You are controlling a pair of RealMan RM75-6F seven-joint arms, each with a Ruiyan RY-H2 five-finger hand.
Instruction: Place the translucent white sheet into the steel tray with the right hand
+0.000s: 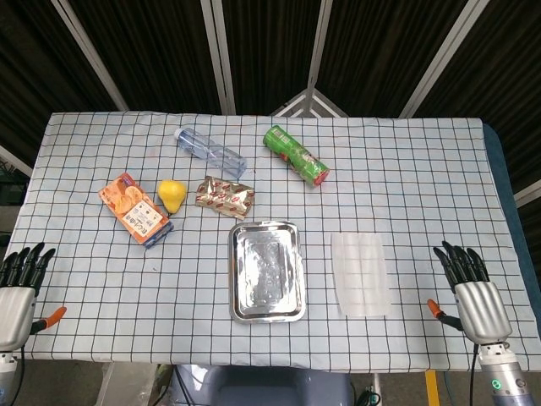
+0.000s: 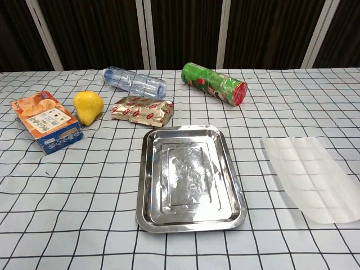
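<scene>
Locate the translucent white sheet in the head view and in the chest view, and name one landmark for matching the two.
Head view: the translucent white sheet lies flat on the cloth, right of centre, between the steel tray and the right hand.
Chest view: it lies at the right edge, lower half.
Shared landmark: the steel tray, immediately left of the sheet in both views, not touching it.

Checkered table [image 1: 406,169], steel tray [image 1: 239,292], translucent white sheet [image 1: 361,274], bottle [image 1: 211,151], pear [image 1: 172,194], canister [image 1: 296,155]

Bare cloth between sheet [image 1: 361,274] and tray [image 1: 266,271].
</scene>
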